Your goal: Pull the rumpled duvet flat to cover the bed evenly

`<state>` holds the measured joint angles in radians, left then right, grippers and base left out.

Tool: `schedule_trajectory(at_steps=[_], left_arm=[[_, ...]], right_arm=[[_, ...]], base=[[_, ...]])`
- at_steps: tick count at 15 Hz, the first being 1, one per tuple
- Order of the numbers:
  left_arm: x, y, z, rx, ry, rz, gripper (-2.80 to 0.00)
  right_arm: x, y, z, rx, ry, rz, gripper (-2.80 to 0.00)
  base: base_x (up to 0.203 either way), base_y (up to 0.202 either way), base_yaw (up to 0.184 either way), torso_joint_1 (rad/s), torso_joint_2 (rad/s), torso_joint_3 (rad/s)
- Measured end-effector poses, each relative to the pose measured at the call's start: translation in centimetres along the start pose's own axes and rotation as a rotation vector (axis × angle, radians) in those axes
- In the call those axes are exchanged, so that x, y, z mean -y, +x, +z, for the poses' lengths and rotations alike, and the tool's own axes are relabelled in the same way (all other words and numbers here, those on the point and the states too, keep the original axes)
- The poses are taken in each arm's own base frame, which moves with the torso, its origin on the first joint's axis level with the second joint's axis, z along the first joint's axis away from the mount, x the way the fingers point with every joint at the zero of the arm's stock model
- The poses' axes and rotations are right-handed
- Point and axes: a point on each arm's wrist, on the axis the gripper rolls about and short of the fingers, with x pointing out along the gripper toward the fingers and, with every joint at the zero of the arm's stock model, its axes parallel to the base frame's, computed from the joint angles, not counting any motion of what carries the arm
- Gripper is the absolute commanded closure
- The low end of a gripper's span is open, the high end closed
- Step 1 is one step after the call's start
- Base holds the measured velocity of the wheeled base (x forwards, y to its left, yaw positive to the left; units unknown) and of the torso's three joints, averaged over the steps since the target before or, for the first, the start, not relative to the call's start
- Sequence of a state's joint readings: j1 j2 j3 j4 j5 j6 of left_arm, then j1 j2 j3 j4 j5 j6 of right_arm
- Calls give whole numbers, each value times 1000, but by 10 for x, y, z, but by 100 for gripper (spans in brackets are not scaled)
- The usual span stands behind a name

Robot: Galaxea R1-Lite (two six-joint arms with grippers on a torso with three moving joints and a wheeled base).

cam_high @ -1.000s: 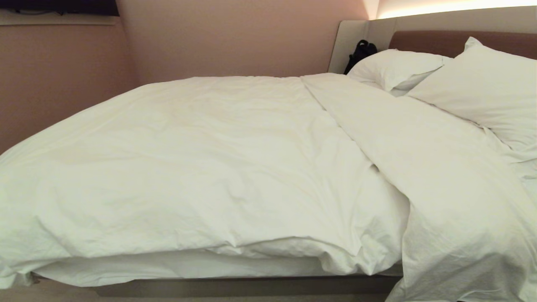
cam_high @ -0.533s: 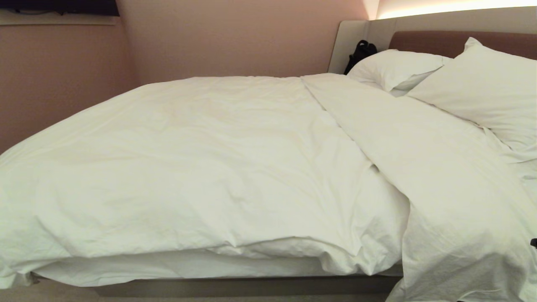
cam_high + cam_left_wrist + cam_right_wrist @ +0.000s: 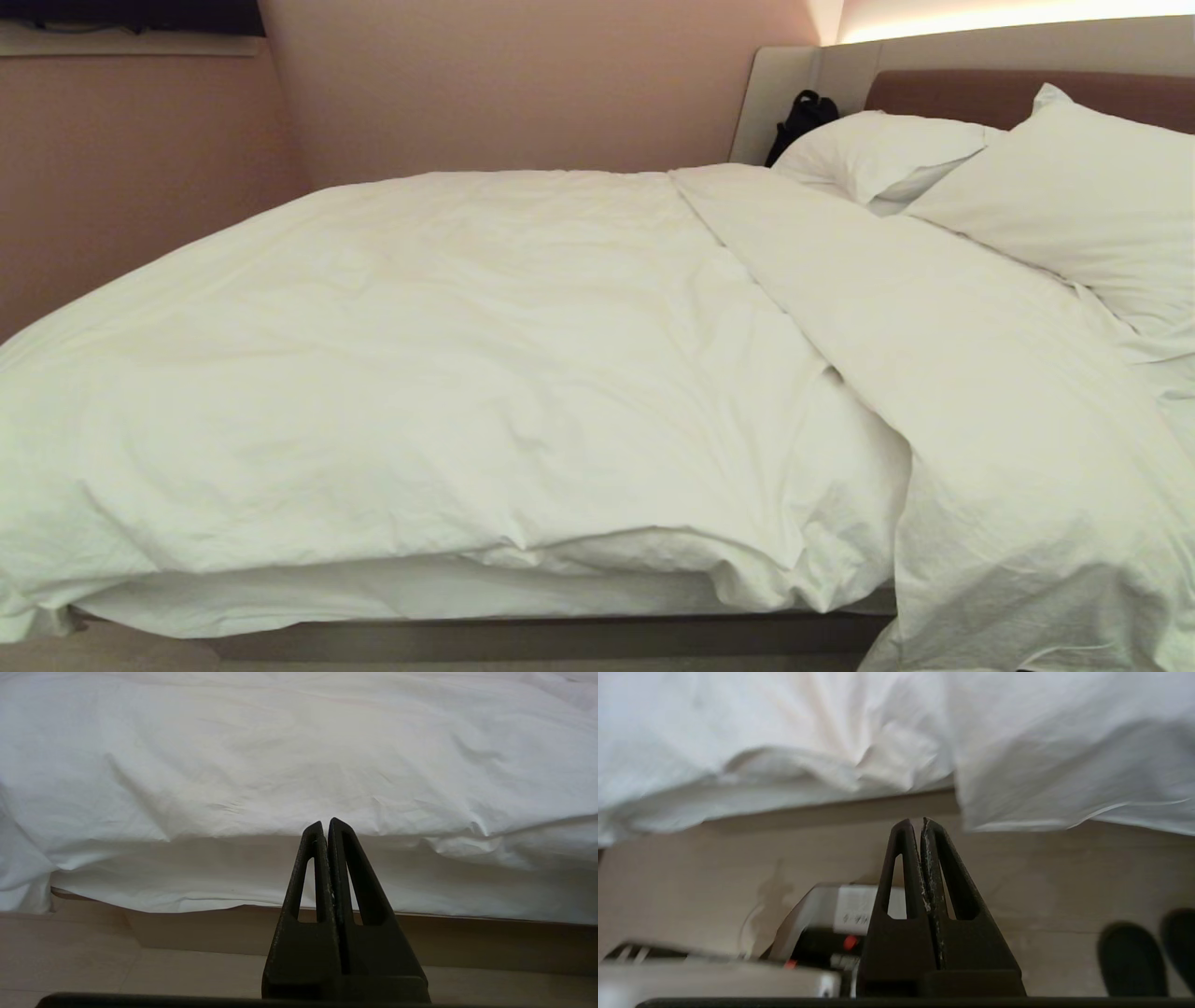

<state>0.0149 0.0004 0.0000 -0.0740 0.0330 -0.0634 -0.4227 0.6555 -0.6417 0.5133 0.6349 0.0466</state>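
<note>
The puffy white duvet (image 3: 485, 373) lies creased over most of the bed (image 3: 560, 637). A turned-back band of it (image 3: 980, 392) runs from the far side to the near right and hangs over the bed's edge. Neither gripper shows in the head view. My left gripper (image 3: 325, 823) is shut and empty, held low just before the duvet's hanging near edge (image 3: 280, 756), above the grey-beige base (image 3: 210, 928). My right gripper (image 3: 920, 823) is shut on nothing. It points at the floor below the overhanging duvet flap (image 3: 1064, 756).
Two white pillows (image 3: 887, 149) (image 3: 1083, 205) lean on the brown headboard (image 3: 952, 93), with a black bag (image 3: 801, 117) at its corner. A pink wall runs along the bed's far side. My own base (image 3: 714, 970) and two dark rounded shapes (image 3: 1129, 956) are on the floor.
Half a second ago a dark tip of the right arm showed at the head view's right edge; it has dropped out of that view. The duvet and left gripper have not moved.
</note>
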Motion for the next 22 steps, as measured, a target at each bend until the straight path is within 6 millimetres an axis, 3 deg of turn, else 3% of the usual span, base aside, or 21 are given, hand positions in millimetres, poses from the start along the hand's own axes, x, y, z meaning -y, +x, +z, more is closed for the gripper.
schedule_trajectory(at_steps=[7,13,22], left_arm=[[0,0,0,0,0,0,0],[0,0,0,0,0,0,0],[0,0,0,0,0,0,0]], right_arm=[[-13,-27,-41,-103,-79,196,0],[-13,-42,-76,-109,-116,227,0],[-8,-48,-87,-109,-178,282,0]], base=[[0,0,0,0,0,0],[0,0,0,0,0,0],[0,0,0,0,0,0]])
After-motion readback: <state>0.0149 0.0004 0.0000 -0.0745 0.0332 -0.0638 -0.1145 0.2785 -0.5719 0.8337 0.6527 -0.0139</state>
